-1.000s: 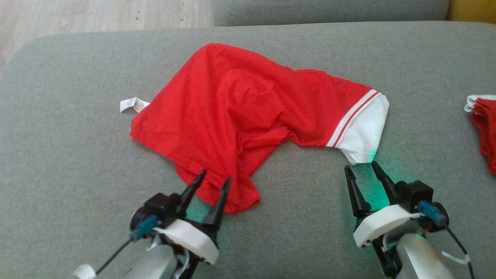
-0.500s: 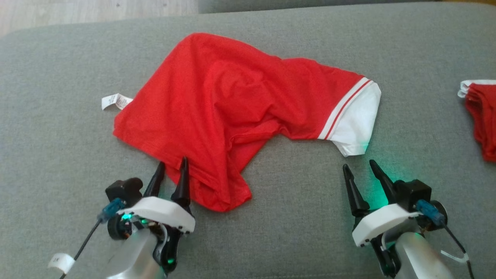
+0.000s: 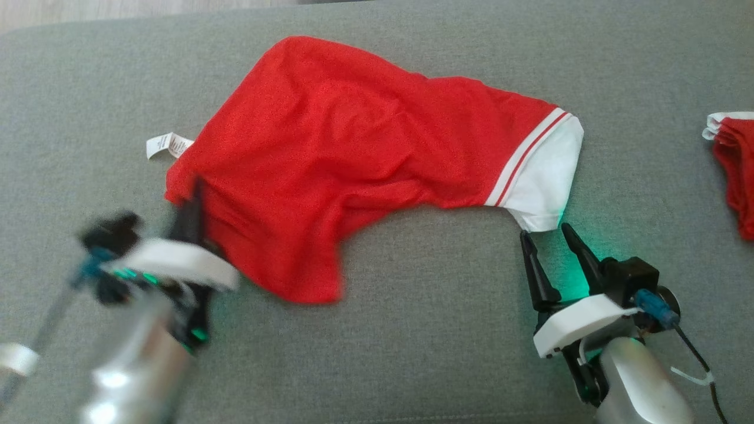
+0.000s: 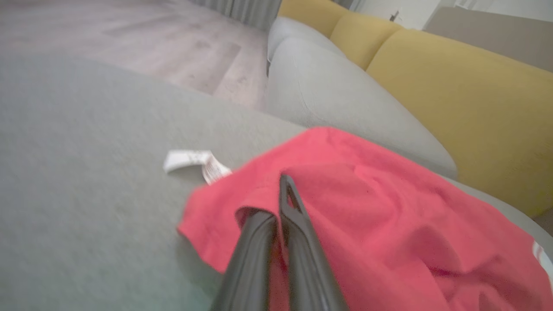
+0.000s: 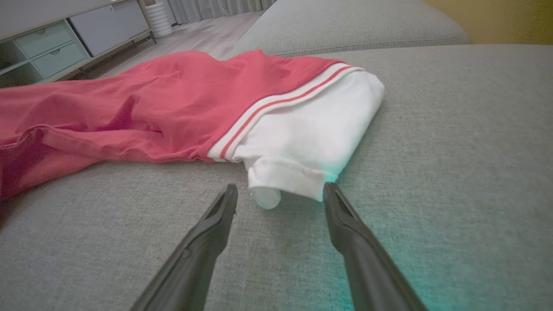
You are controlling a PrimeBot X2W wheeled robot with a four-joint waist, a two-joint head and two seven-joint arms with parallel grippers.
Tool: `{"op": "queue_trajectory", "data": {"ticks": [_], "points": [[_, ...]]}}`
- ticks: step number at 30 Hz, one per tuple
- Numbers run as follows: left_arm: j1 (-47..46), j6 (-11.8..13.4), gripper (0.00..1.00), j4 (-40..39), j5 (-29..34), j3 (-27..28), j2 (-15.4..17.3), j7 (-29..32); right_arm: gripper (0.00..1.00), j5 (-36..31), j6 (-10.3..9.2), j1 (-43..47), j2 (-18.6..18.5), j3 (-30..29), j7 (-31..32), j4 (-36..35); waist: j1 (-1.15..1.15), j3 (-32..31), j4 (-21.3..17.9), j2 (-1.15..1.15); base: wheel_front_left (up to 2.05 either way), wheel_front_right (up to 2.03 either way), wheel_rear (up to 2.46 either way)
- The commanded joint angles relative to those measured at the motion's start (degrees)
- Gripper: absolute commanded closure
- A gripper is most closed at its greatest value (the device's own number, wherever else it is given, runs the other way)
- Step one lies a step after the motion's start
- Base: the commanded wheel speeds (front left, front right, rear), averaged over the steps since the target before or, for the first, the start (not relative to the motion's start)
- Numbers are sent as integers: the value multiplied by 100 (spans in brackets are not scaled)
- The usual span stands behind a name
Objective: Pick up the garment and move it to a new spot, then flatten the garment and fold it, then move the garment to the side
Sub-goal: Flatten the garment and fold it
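Note:
The red garment (image 3: 353, 153) with a white, red-striped end (image 3: 545, 176) lies crumpled across the grey sofa cushion (image 3: 442, 330). A white label (image 3: 162, 145) sticks out at its left corner. My left gripper (image 3: 191, 200), blurred by motion, is at the garment's near-left edge. In the left wrist view its fingers (image 4: 298, 224) stand close together with a fold of red cloth (image 4: 389, 207) pinched between them. My right gripper (image 3: 545, 231) is open, its tips just short of the white end (image 5: 302, 134), and the gripper (image 5: 280, 186) holds nothing.
A second red and white cloth (image 3: 733, 165) lies at the cushion's right edge. Yellow cushions (image 4: 453, 95) and another grey seat (image 4: 337, 99) stand behind. Wood floor (image 4: 129, 34) lies beyond the cushion's far-left edge, with a low cabinet (image 5: 65, 39) farther off.
My left gripper went from open to shut on the garment's near edge and swept left, dragging that part outward. The camera shifted slightly. The right gripper barely moved.

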Motion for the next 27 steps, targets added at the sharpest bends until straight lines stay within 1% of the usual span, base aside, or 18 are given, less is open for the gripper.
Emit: {"op": "queue_trajectory", "data": {"ticks": [1,2,6,12,16,17,18,19,22,24,27], "points": [[-403,9,100,-211,48,288,303,-29,0,36,-4,-148,22,104,-23,-178,0,15,7,0,0,0,0],[-601,9,100,-303,139,379,563,-29,0,35,-4,-161,42,99,-23,-214,0,57,2,0,0,0,0],[-1034,9,100,-273,172,194,964,-19,0,63,-4,-223,76,146,-23,-262,0,166,-64,0,0,0,0],[-1638,9,100,150,72,-153,1374,168,0,113,-4,-383,109,263,-23,-323,0,407,-264,0,0,0,0],[-2005,9,100,557,94,-200,1531,106,0,149,-4,-478,122,308,-23,-376,0,527,-381,0,0,0,0],[-2086,9,91,669,124,-206,1549,84,0,154,-4,-494,124,311,-23,-387,0,547,-397,0,0,0,0],[-2159,9,39,767,178,-229,1568,60,0,155,-4,-509,126,306,-23,-402,0,561,-411,0,0,0,0],[-2221,11,0,848,215,-214,1566,31,0,156,-4,-522,128,291,-23,-418,0,569,-420,0,0,0,0],[-2282,106,0,963,296,-66,1454,-20,0,156,-4,-527,134,227,-23,-426,0,538,-392,0,0,0,0],[-2207,223,0,781,432,156,1403,-25,0,162,-4,-515,137,157,-23,-415,0,494,-340,0,0,0,0],[-1835,359,0,322,715,523,1192,-27,0,154,-4,-510,140,22,-23,-356,0,407,-212,0,0,0,0]]}}
